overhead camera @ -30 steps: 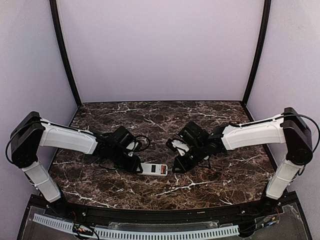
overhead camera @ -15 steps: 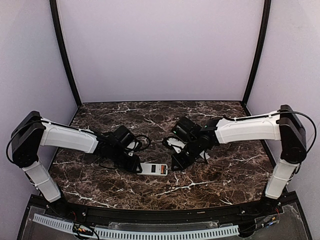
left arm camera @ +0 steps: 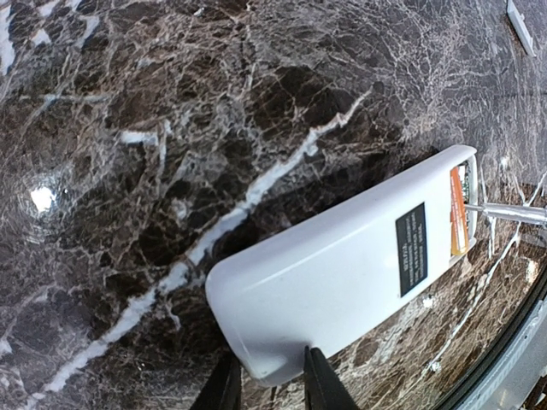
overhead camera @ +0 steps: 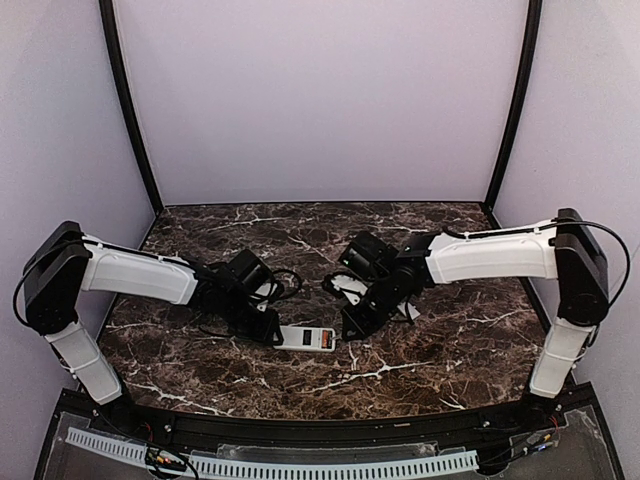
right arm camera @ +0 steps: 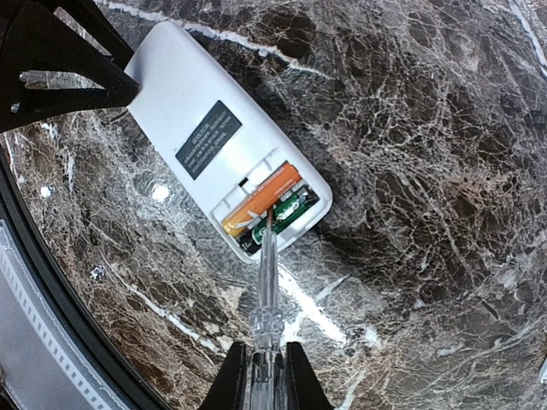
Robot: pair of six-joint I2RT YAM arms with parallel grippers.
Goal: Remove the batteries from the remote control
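Note:
The white remote control (overhead camera: 306, 338) lies back up near the table's front. Its compartment is open at the right end. Two batteries lie in it side by side, one orange-red (right arm camera: 261, 198), one green (right arm camera: 288, 213). My left gripper (left arm camera: 269, 386) is part open at the remote's (left arm camera: 342, 265) left end and also shows in the top view (overhead camera: 268, 328). My right gripper (right arm camera: 267, 377) is shut on a clear screwdriver (right arm camera: 267, 282). Its tip rests between the two batteries. The tip shows in the left wrist view (left arm camera: 504, 212) beside the orange battery (left arm camera: 458, 213).
A small flat white cover plate (left arm camera: 521, 15) lies on the dark marble table (overhead camera: 300, 235) beyond the remote. My left gripper (right arm camera: 60, 73) shows at the remote's (right arm camera: 214, 141) far end. The table's front edge (right arm camera: 34, 282) runs close by.
My right arm has moved left toward the remote's right end, bringing the screwdriver tip to the open compartment. My left gripper and the remote have stayed in place.

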